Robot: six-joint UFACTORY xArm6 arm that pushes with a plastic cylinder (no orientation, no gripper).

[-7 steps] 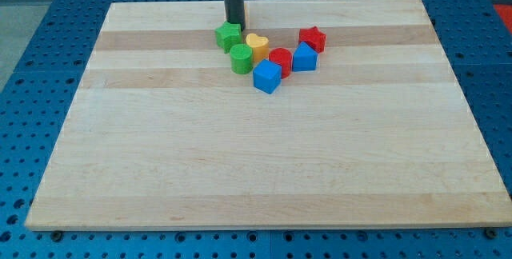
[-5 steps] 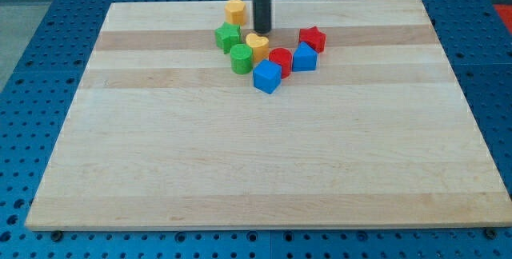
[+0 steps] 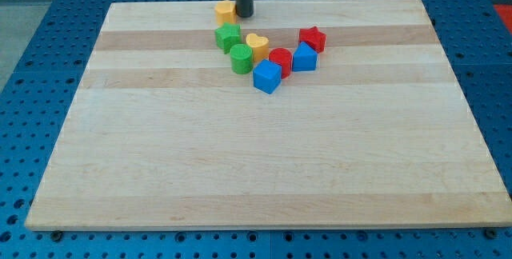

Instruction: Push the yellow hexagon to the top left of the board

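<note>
The yellow hexagon [image 3: 226, 11] lies near the top edge of the wooden board [image 3: 160, 155], a little left of the middle. My tip [image 3: 243, 14] stands right against its right side. Below them sits a cluster: a green star [image 3: 228, 37], a green cylinder [image 3: 241, 58], a yellow heart [image 3: 257, 45], a red cylinder [image 3: 281, 60], a blue cube [image 3: 267, 76], a second blue block [image 3: 304, 57] and a red star [image 3: 313, 38].
The board lies on a blue perforated table [image 3: 32, 59]. The board's top edge runs just above the yellow hexagon.
My tip swung right around the yellow hexagon, then came back left against its right side. The hexagon has shifted a little to the left.
</note>
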